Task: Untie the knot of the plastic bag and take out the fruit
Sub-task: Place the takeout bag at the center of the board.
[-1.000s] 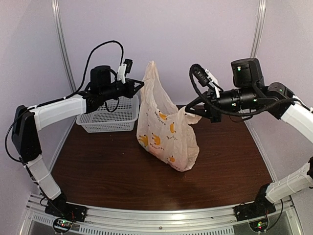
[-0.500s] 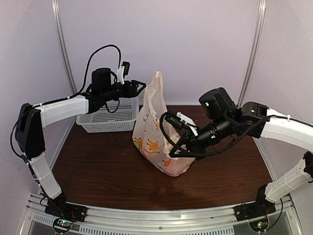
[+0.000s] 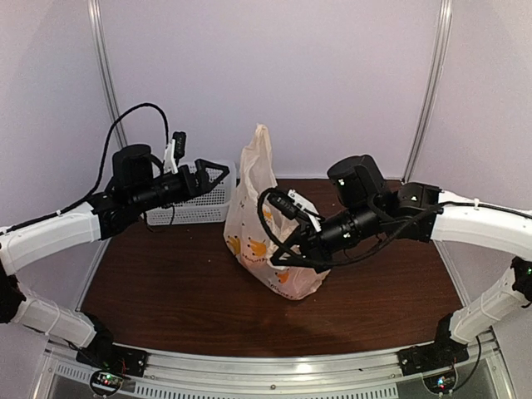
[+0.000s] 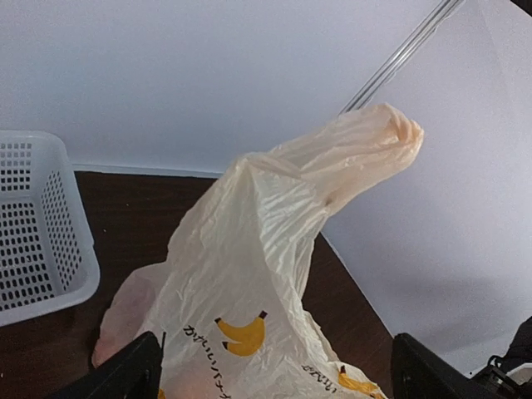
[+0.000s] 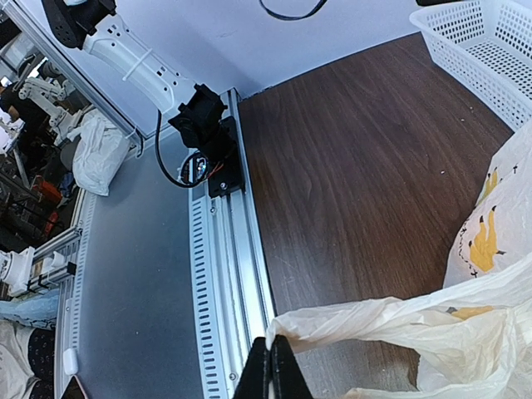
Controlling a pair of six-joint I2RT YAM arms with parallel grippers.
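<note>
The cream plastic bag (image 3: pixel 264 241), printed with yellow bananas, stands at the middle of the table with one thin loop of film (image 3: pixel 260 148) sticking up. My left gripper (image 3: pixel 214 176) hangs open just left of that loop, holding nothing. In the left wrist view the bag (image 4: pixel 249 274) fills the space ahead of its spread fingers (image 4: pixel 141 374). My right gripper (image 5: pixel 270 353) is shut on the end of another strip of the bag (image 5: pixel 391 320), pulled low toward the front. I cannot make out the knot. The fruit is hidden inside the bag.
A white perforated basket (image 3: pixel 189 204) stands at the back left, behind the left gripper, and shows in both wrist views (image 4: pixel 33 224) (image 5: pixel 490 41). The aluminium rail (image 5: pixel 237 266) with the arm bases runs along the table's near edge.
My left gripper has opened, let go of the bag's upright loop and drawn back to the left. The right gripper has swung down and forward, still pinching its strip of film.
</note>
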